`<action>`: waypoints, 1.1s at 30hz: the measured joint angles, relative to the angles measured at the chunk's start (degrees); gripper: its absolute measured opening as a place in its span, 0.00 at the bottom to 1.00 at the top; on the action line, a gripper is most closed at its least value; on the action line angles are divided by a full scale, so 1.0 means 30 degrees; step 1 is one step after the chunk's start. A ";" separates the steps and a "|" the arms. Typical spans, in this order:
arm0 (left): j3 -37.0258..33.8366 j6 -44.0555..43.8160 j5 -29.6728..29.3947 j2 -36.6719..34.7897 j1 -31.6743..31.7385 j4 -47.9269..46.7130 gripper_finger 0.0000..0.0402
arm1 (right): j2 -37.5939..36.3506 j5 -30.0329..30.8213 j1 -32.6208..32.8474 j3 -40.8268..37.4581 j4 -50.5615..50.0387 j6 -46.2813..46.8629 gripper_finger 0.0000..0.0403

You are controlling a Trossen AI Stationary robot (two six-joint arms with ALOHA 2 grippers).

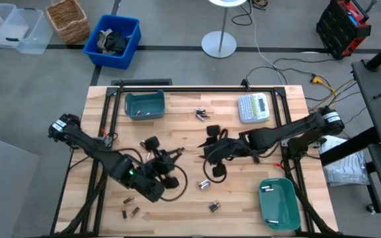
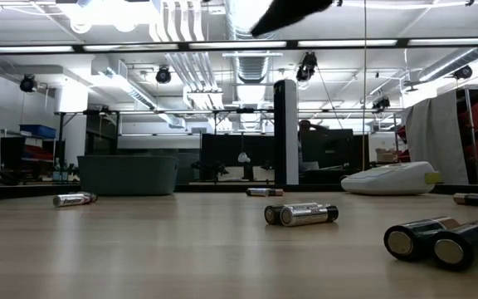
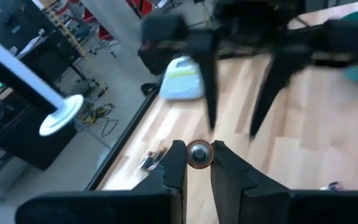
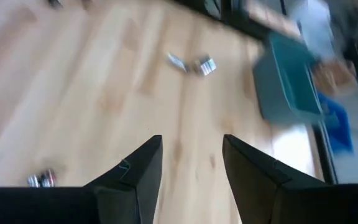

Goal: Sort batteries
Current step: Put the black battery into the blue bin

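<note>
- While pinching the coppery cell (image 3: 197, 155) end-on in the clenched left hand (image 3: 197, 147), above the middle of the surface (image 1: 177, 221), hold the squeeze firm and move without jerks. Caught only by a short stretch of its body, so probably liable to twist out.
- Far left corner: a teal bin (image 1: 144, 104), judged the likely home for this darker sort. Contents too unclear to confirm. Best to lift straight up, swing over the rim, then lower well inside before letting go.
- Near left edge: loose dark cells (image 1: 129, 211) lying flat, untouched. Leave for a later pass.
- Centre: more batteries, a far cluster (image 1: 202, 114) and near strays (image 1: 205, 184). Carry above these, not through.
- Just right of centre: right hand (image 4: 191, 146) released, fingers spread with nothing between, facing the left one at close quarters. Clear away sideways rather than forward, to avoid a knock.
- Far right: label maker (image 1: 253, 108), no part of the sort, and near right a second teal bin (image 1: 280, 215) with a silvery cell (image 1: 265, 188) inside.
</note>
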 joint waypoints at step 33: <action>-0.2061 0.1977 1.3731 -0.7789 1.9594 -0.6461 0.06 | -0.0792 0.0823 0.3311 -0.2536 -0.8486 1.1373 0.27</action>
